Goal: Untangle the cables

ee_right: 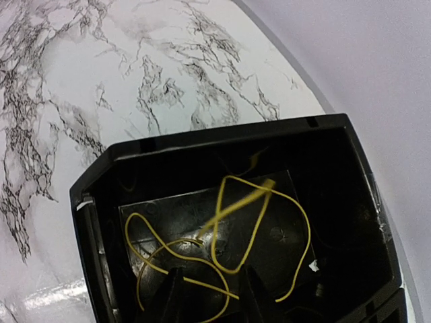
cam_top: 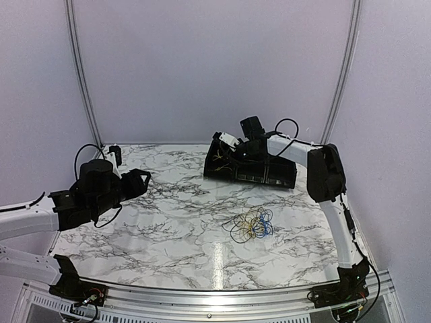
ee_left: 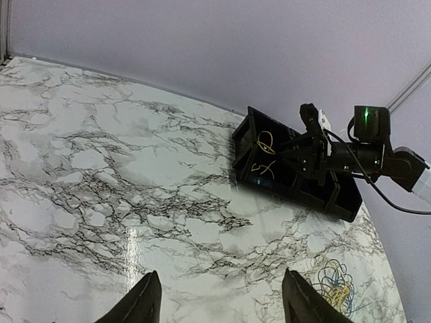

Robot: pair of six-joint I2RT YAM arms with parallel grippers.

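Note:
A tangle of thin yellow, blue and black cables [cam_top: 250, 224] lies on the marble table, right of centre; it also shows in the left wrist view [ee_left: 335, 286]. A yellow cable [ee_right: 229, 229] lies loose in the end compartment of a black tray [cam_top: 269, 176]; part of it is blurred. My right gripper [cam_top: 225, 147] hangs over that compartment, its jaws [ee_right: 212, 296] open just above the yellow cable and holding nothing. My left gripper [cam_top: 138, 183] hovers open and empty over the table's left side, far from the tangle; its fingers [ee_left: 145, 299] show at the bottom of its wrist view.
The black tray [ee_left: 340, 202] has several compartments and lies at the back right; yellow wire [ee_left: 264, 168] shows in one of them. Lilac walls close the back and sides. A metal rail [cam_top: 202, 296] runs along the near edge.

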